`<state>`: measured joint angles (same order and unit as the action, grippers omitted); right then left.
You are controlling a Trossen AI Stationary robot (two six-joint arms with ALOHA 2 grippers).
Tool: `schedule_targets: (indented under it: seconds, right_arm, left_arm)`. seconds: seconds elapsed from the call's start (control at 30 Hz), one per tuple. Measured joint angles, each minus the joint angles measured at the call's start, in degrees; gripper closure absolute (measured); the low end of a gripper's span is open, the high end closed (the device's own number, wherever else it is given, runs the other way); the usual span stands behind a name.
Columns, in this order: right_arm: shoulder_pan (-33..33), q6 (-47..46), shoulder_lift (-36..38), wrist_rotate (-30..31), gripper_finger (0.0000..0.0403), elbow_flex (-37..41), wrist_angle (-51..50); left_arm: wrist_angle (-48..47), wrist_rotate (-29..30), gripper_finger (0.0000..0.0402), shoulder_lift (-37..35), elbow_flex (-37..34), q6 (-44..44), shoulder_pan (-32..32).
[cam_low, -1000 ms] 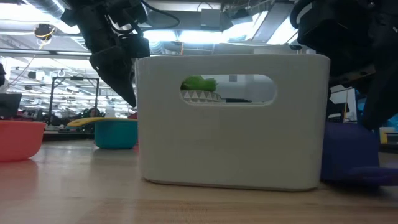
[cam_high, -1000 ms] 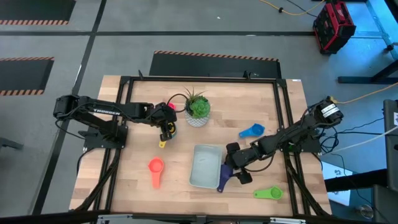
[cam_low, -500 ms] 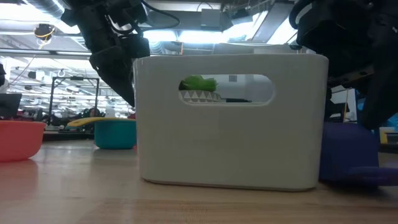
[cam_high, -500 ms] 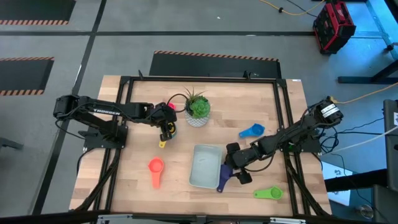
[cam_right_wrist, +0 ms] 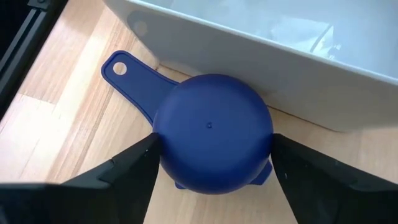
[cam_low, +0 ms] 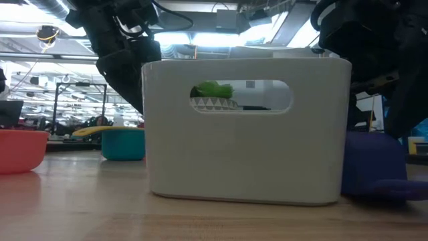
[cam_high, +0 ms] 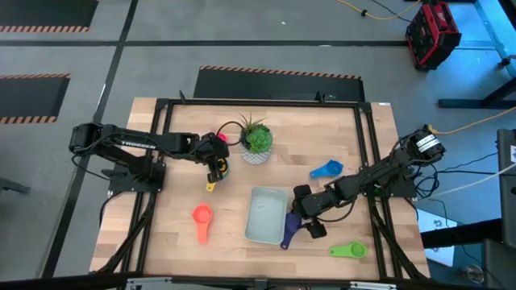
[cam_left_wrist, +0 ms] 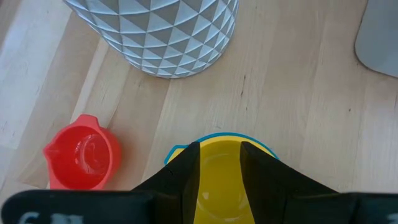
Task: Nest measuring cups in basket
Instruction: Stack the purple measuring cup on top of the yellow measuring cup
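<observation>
A pale wooden table [cam_high: 177, 242] framed by black rails stands on a grey floor. On it, the purple measuring cup [cam_right_wrist: 211, 134] lies upside down, domed bottom up, touching the outer wall of the pale grey-blue basket [cam_high: 266, 216] on its right side. Its flat handle points away from the right gripper [cam_high: 300, 216] along the basket wall, so the cup's long axis runs roughly parallel to that wall. The right gripper's two fingers [cam_right_wrist: 118, 174] straddle the bowl crosswise, one on either side and very close to it, jaws wide; whether they already press it cannot be told. This arm is plainly the nearer one, and the basket lies just beyond the cup, so a lift and a short carry over the rim looks like the next call.

The left gripper [cam_left_wrist: 217, 158] sits near the white plant pot [cam_left_wrist: 161, 34], hovering part open and empty above a yellow cup [cam_left_wrist: 217, 183] nested in a teal cup [cam_low: 124, 143]. A red cup [cam_left_wrist: 84, 155], an orange cup [cam_high: 201, 219], a blue cup [cam_high: 326, 170] and a green cup [cam_high: 348, 250] lie loose elsewhere.
</observation>
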<state>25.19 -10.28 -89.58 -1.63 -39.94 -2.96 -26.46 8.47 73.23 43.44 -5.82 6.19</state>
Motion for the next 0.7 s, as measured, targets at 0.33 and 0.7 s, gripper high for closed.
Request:
schedule_targets:
  seconds: [0.33, 0.7]
  right_arm:
    - [0.02, 0.09, 2.38, 0.02, 0.0108, 0.24, -2.02]
    - [0.02, 0.00, 7.38, 0.09, 0.0108, 0.22, -6.93]
  left_arm:
    - [0.00, 0.00, 0.0294, 0.00, 0.00, 0.00, 0.01]
    - [0.00, 0.00, 0.0294, 0.00, 0.00, 0.00, 0.00]
